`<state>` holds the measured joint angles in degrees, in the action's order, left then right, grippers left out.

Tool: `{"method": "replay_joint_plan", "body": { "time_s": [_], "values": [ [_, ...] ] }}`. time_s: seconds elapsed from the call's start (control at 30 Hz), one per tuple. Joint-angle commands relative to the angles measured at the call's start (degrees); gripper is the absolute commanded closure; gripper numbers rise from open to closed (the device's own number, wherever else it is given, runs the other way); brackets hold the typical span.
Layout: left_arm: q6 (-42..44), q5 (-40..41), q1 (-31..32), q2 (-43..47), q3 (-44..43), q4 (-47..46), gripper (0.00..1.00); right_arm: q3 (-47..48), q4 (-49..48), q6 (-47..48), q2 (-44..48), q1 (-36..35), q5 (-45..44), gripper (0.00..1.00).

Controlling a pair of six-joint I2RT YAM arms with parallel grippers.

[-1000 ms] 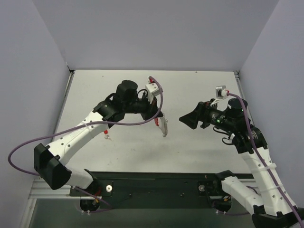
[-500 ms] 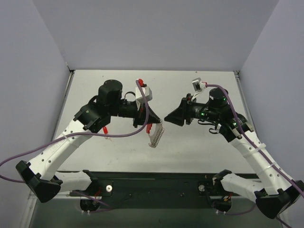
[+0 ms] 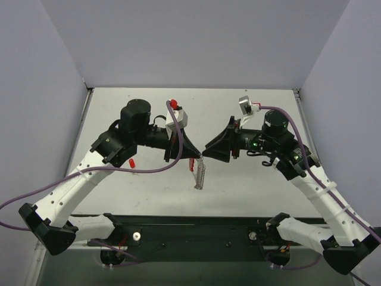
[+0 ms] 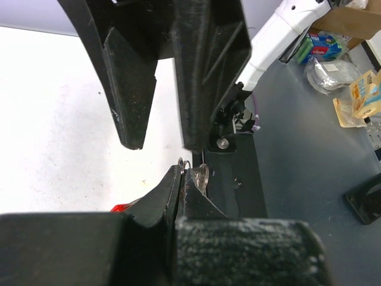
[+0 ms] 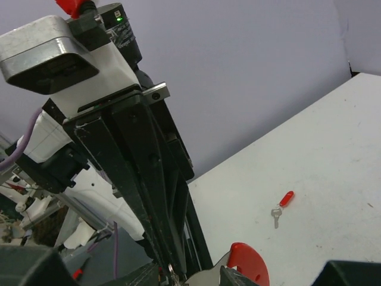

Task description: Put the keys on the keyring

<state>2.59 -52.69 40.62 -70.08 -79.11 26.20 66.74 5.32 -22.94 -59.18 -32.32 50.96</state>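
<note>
My left gripper (image 3: 195,157) is raised over the middle of the table, shut on the keyring. A thin wire loop (image 4: 180,162) pokes out of its tips (image 4: 181,174). The keyring's red piece (image 3: 191,162) (image 5: 249,262) sits beside the fingers and its silver chain (image 3: 200,177) hangs straight down. My right gripper (image 3: 205,150) faces it tip to tip, almost touching. Its fingers (image 4: 128,107) stand apart, and nothing is held between them. A small silver key (image 5: 275,218) with a red tag (image 5: 286,198) (image 3: 130,162) lies on the table under the left arm.
Grey walls close the table on three sides. The black base rail (image 3: 196,229) runs along the near edge. Purple cables (image 3: 155,168) loop off both arms. Past the table edge are a dark floor and packets (image 4: 324,44).
The right arm has swung inward until the grippers meet tip to tip. The right gripper's jaws have narrowed. The chain has dropped from a slanted swing to hanging straight down.
</note>
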Motion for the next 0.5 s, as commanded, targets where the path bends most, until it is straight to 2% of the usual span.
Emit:
{"method": "replay_joint_plan", "body": {
  "time_s": [0.0,0.3,0.47],
  "values": [
    [-1.27,-2.95,-0.98,1.53,-1.66,-4.48,1.0,2.17,-3.21,1.14,2.4,-0.38,4.41,0.54],
    [-6.01,-5.94,-1.16,1.35,-0.87,-9.4,1.0,1.99,-3.3,0.53,0.73,-1.43,7.84,0.58],
    [-6.28,-6.11,-1.25,1.09,-1.13,-9.14,1.0,2.52,-4.26,-0.26,-0.15,-2.05,8.63,0.67]
  ]
}}
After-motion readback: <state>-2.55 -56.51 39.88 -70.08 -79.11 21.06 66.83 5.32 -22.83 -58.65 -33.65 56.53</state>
